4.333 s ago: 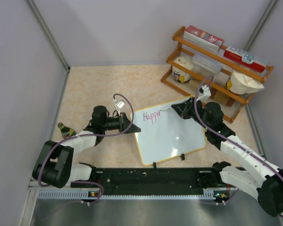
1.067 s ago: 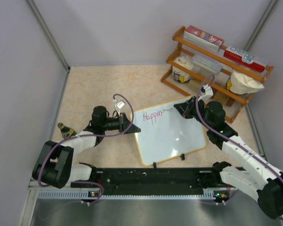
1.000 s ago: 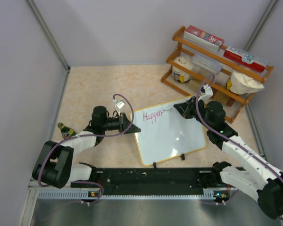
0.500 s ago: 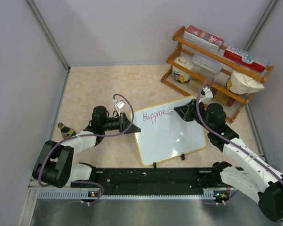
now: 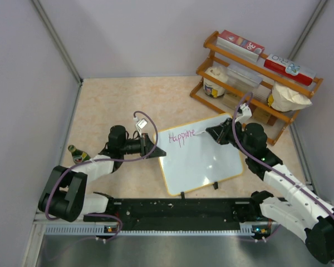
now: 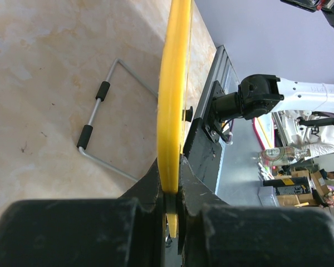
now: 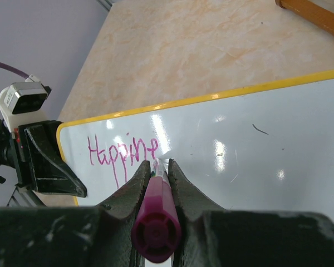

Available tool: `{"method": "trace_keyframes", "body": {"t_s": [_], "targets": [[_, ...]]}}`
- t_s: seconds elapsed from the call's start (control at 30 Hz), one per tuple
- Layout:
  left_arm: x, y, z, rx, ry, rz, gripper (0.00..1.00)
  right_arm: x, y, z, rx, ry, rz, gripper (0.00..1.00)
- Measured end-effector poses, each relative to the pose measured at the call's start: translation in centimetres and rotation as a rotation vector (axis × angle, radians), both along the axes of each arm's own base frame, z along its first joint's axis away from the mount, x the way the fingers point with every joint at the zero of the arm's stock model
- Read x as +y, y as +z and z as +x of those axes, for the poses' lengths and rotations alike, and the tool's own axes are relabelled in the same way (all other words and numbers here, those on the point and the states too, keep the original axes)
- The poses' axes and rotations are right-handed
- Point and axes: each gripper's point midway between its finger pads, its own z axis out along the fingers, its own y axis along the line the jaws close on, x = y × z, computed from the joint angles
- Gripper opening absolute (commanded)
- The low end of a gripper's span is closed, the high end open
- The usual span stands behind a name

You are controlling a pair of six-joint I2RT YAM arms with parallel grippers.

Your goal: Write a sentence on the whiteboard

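Top external view shows a big tan table (image 5: 117,100) with pale walls around it. The whiteboard (image 5: 203,164) lies near the middle of the table, a bit to the right, in front of the two arms. A wooden rack (image 5: 211,41) stands at the back right, just behind the board's far corner. It holds boxes, a tub and a white bag, but their words are too small to read. The right arm is cut off at the bottom corner.

The left gripper (image 5: 155,150) is at the board's left edge. Its jaws are pressed tight on the yellow frame. In the left wrist view the board shows only as a thin yellow strip, so its white face is hidden there. A bent wire stand (image 6: 100,119) lies on the table beside it. I cannot tell if it is joined to the board.

The right gripper (image 5: 211,132) is over the board's top part. Its jaws squeeze a pink marker (image 7: 156,219). The tip is mostly hidden between the fingers, right by the last letter, and I cannot tell if it touches. The pink writing (image 7: 122,153) reads "Happine".

A small green bottle (image 5: 77,153) stands at the left, partly hidden by the left arm.
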Motion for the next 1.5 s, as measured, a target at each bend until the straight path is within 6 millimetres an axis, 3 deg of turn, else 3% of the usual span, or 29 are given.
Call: {"method": "trace_keyframes", "body": {"t_s": [0.33, 0.77, 1.5], "targets": [[0.0, 0.0, 0.0, -0.001, 0.000, 0.000, 0.00, -0.1, 0.1, 0.1, -0.001, -0.010, -0.001, 0.00], [0.0, 0.1, 0.0, -0.009, -0.005, -0.002, 0.00, -1.4, 1.9, 0.4, -0.055, -0.080, 0.006, 0.00], [0.0, 0.1, 0.0, -0.007, -0.005, -0.002, 0.00, -1.1, 1.6, 1.4, -0.052, -0.086, 0.001, 0.00]]}}
